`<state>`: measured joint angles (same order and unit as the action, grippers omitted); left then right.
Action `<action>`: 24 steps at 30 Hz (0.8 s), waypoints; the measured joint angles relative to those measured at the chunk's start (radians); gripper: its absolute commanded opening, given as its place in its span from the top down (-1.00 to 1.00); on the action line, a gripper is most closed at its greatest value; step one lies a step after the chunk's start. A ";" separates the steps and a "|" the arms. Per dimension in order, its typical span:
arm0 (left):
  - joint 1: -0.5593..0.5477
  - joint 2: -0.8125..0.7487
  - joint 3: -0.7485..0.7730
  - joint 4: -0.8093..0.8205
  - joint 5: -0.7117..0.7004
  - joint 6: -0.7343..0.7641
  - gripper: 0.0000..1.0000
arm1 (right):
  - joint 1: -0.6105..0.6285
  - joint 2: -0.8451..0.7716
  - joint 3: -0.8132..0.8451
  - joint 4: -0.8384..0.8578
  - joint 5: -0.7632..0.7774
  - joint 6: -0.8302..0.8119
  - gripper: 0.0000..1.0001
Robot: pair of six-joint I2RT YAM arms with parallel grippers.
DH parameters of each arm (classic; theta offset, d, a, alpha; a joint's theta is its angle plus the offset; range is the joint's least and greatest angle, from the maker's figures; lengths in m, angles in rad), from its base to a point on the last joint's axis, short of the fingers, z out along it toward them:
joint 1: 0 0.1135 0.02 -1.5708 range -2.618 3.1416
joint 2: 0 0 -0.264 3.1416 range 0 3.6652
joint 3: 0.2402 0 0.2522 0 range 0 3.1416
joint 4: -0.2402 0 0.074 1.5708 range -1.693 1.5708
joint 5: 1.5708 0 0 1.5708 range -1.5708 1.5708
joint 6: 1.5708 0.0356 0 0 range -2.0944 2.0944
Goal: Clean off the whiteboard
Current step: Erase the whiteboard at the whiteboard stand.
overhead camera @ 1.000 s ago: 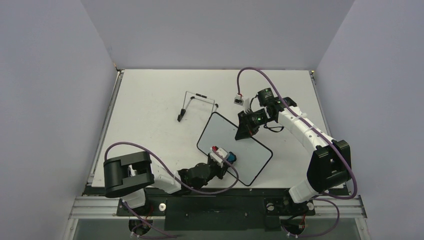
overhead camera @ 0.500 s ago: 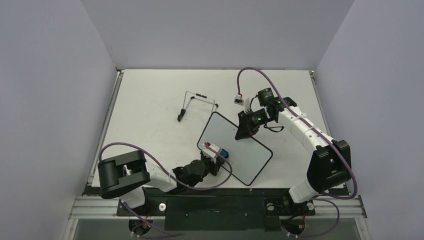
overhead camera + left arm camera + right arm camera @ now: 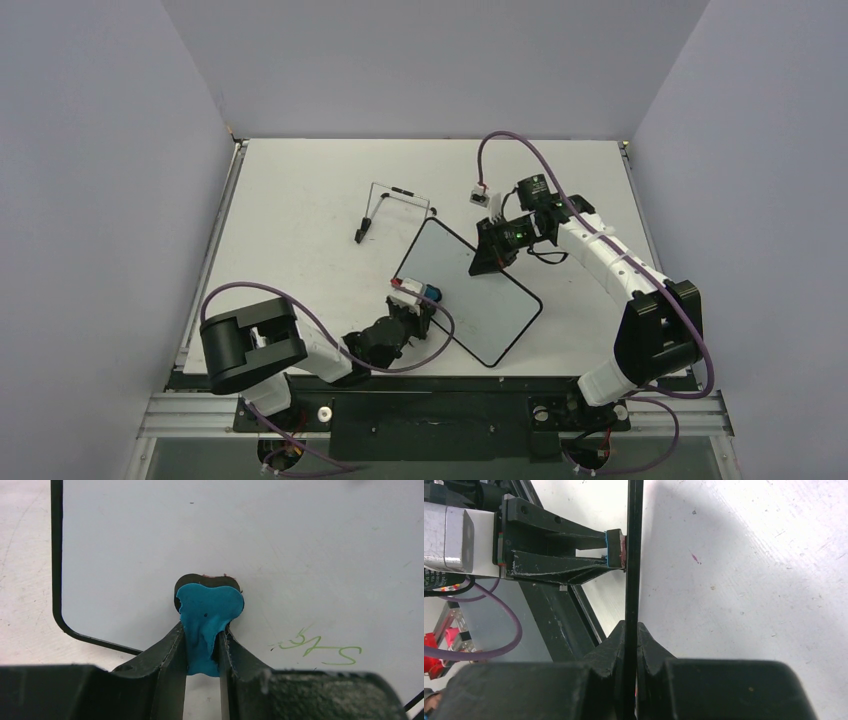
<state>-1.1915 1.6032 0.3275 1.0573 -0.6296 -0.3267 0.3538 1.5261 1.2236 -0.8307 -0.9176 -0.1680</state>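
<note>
The whiteboard (image 3: 485,300) lies slantwise on the table, white with a thin black frame. My left gripper (image 3: 425,298) is shut on a small blue eraser (image 3: 207,612), pressed onto the board near its left corner. Faint green handwriting (image 3: 320,647) shows on the whiteboard (image 3: 250,540) to the eraser's right. My right gripper (image 3: 484,262) is shut on the board's far edge. In the right wrist view the whiteboard (image 3: 634,555) is edge-on between the jaws of the right gripper (image 3: 631,629), with the eraser (image 3: 616,550) touching its left face.
A thin black wire stand (image 3: 392,208) lies on the table behind the board's left end. Purple cables loop from both arms. The table's raised left edge (image 3: 210,260) runs beside the left arm.
My left gripper has slid the eraser leftward across the board, from near its front middle to its left corner. The board has shifted slightly. The right gripper keeps its hold.
</note>
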 measured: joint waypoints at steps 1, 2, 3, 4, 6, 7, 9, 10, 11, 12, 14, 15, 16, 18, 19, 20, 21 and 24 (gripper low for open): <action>0.002 0.000 0.000 0.001 0.003 0.000 1.00 | -0.002 -0.001 -0.005 0.008 -0.002 0.010 1.00; -0.002 0.002 0.000 0.002 0.009 0.005 1.00 | -0.005 -0.003 -0.012 0.013 -0.004 0.021 1.00; -0.007 0.006 0.001 0.003 0.013 0.011 1.00 | -0.007 -0.005 -0.019 0.016 -0.005 0.030 1.00; -0.019 0.016 0.005 0.008 0.015 0.027 1.00 | -0.008 -0.008 -0.028 0.018 -0.004 0.042 1.00; -0.059 0.045 0.027 0.015 0.021 0.066 1.00 | -0.009 -0.008 -0.046 0.029 -0.003 0.063 1.00; -0.080 0.060 0.045 0.016 0.026 0.085 1.00 | -0.010 -0.008 -0.052 0.034 0.000 0.072 1.00; -0.116 0.083 0.084 0.016 0.038 0.114 1.00 | -0.013 -0.008 -0.063 0.048 0.003 0.092 1.00; -0.133 0.092 0.106 0.016 0.047 0.128 1.00 | -0.014 -0.008 -0.065 0.057 0.005 0.102 1.00; -0.146 0.099 0.126 0.016 0.057 0.137 1.00 | -0.014 -0.008 -0.067 0.064 0.004 0.106 1.00; -0.157 0.103 0.143 0.017 0.068 0.146 1.00 | -0.014 -0.008 -0.068 0.073 0.003 0.111 1.00; -0.171 0.106 0.167 0.019 0.083 0.156 1.00 | -0.014 -0.008 -0.069 0.085 -0.003 0.121 1.00; -0.176 0.108 0.175 0.024 0.085 0.157 1.00 | -0.014 -0.008 -0.069 0.090 -0.008 0.123 1.00; -0.179 0.109 0.178 0.027 0.085 0.159 1.00 | -0.014 -0.008 -0.069 0.097 -0.011 0.126 1.00; -0.180 0.109 0.178 0.029 0.064 0.159 1.00 | -0.014 -0.008 -0.070 0.105 -0.015 0.129 1.00; -0.180 0.108 0.179 0.023 0.044 0.154 1.00 | -0.014 -0.008 -0.070 0.113 -0.016 0.130 1.00; -0.180 0.108 0.179 0.018 0.021 0.150 1.00 | -0.014 -0.008 -0.070 0.122 -0.016 0.134 1.00; -0.179 0.106 0.182 0.000 -0.005 0.140 1.00 | -0.014 -0.008 -0.070 0.130 -0.016 0.137 1.00; -0.162 0.081 0.187 -0.073 -0.074 0.103 1.00 | -0.014 -0.008 -0.070 0.149 -0.016 0.145 1.00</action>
<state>-1.3537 1.6840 0.5148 0.9844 -0.7040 -0.2237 0.3393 1.5181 1.1534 -0.6815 -0.9337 -0.0231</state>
